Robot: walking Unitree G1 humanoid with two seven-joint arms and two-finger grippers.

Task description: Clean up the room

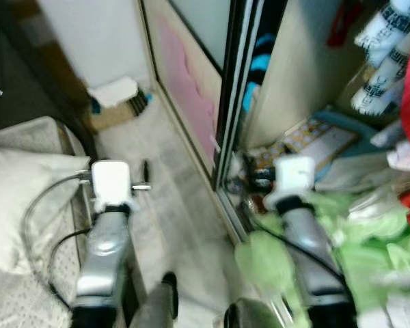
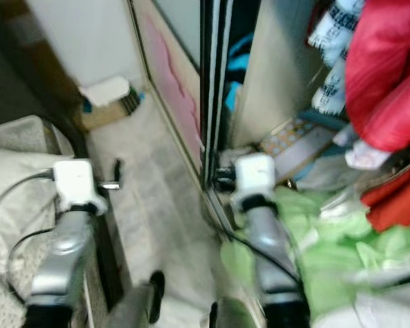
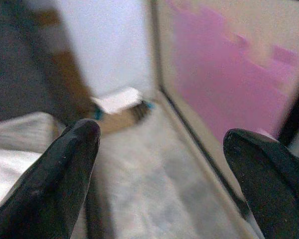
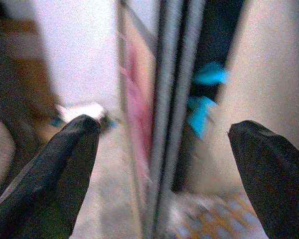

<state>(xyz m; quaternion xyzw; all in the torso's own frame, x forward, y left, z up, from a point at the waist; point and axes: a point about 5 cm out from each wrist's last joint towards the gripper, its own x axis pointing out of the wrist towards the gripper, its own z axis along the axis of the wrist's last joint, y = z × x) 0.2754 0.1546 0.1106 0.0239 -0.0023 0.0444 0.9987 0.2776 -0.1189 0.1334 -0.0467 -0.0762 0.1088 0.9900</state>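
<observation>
Blurred frames throughout. Nearest us, green plastic bags (image 1: 369,253) lie heaped on our right, soft-edged and hard to separate; some of the heap sits under our right arm. On our left, a pale pillow (image 1: 20,198) and the bed edge (image 1: 41,137), cut off by the frame. Between them, a strip of pale floor (image 1: 171,198) runs away from us. Our left gripper (image 3: 159,164) is held out over that strip, fingers spread wide with nothing between them. Our right gripper (image 4: 164,164) is likewise wide open and empty, pointed at the dark sliding-door frame (image 1: 229,96) of a wardrobe. Beyond the frame, a patterned flat box (image 1: 307,140) lies on the wardrobe floor, print unreadable. Above it hang rolled white items with dark lettering (image 1: 386,51) and a red garment (image 2: 389,75), both cut off at the edge. Something bright blue (image 4: 204,94) shows in the dark gap behind the frame; we cannot identify it. Farthest off, a small cardboard box with white contents (image 1: 116,102) sits on the floor by the white wall (image 1: 96,41).
</observation>
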